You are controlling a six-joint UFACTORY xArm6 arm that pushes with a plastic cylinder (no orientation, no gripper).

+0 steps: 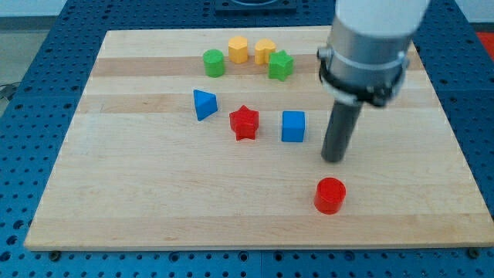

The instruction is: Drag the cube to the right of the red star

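The blue cube [292,126] sits on the wooden board [154,201] just right of the red star [244,122], a small gap between them. My tip [333,158] rests on the board to the lower right of the cube, apart from it, and above the red cylinder [330,194]. The rod hangs from the arm's grey body at the view's top right.
A blue triangular block [204,104] lies left of the red star. Along the top stand a green cylinder [214,62], a yellow hexagon [238,49], a yellow heart-like block [265,51] and a green star [281,66].
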